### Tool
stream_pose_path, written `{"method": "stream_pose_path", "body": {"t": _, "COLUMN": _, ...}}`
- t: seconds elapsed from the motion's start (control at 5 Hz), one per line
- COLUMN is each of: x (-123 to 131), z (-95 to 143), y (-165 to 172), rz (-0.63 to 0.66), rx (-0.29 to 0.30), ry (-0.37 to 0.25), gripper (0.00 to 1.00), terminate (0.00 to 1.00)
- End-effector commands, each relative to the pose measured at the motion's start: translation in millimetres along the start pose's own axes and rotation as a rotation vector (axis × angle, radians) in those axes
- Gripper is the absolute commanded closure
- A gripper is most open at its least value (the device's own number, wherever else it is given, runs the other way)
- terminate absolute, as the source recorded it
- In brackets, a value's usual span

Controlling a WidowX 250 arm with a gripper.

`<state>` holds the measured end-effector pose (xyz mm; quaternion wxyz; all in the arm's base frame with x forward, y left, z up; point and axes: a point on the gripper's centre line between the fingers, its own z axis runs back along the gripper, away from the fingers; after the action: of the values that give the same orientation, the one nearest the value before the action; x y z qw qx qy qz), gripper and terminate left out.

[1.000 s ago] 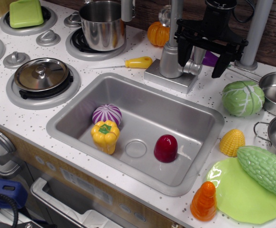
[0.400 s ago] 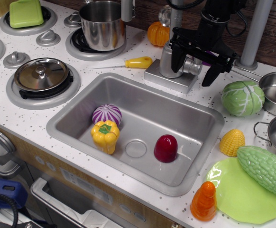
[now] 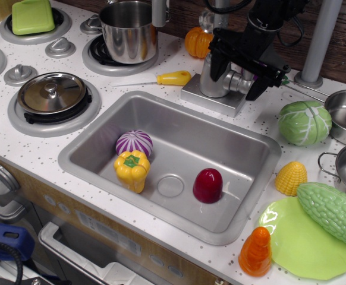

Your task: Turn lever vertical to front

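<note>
The silver-grey lever [image 3: 240, 82] is a short stub jutting right from the toy faucet's thick body [image 3: 210, 80], behind the sink. My black gripper [image 3: 235, 83] hangs low over it, tilted. Its jaws are open. One finger [image 3: 215, 64] is in front of the faucet body on the left, the other [image 3: 261, 85] is just right of the lever's end. The lever sits between them; I cannot tell whether either finger touches it.
The steel sink [image 3: 90, 142] holds a purple onion, a yellow pepper and a dark red vegetable. A green cabbage [image 3: 304, 122], pots and a grey post [image 3: 318, 41] stand at the right. A pumpkin [image 3: 197, 41] and a yellow-handled knife [image 3: 161, 78] lie left of the faucet.
My gripper has moved left and down and tilted. Its fingers went from flanking the space right of the faucet to straddling the lever and faucet body.
</note>
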<state>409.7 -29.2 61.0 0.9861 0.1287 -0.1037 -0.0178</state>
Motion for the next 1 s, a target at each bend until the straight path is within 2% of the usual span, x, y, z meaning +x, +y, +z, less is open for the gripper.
{"method": "stream_pose_path", "body": {"t": 0.0, "x": 32.2, "z": 35.7, "y": 9.3, "rz": 0.022, "rx": -0.008, "ry": -0.164, "gripper": 0.00, "terminate": 0.00}}
{"method": "stream_pose_path", "body": {"t": 0.6, "x": 49.7, "z": 36.9, "y": 13.6, "rz": -0.007, "rx": -0.003, "ry": -0.232, "gripper": 0.00, "terminate": 0.00}}
{"method": "stream_pose_path", "body": {"t": 0.8, "x": 55.8, "z": 34.1, "y": 12.8, "rz": 0.000, "rx": -0.023, "ry": -0.250, "gripper": 0.00, "terminate": 0.00}}
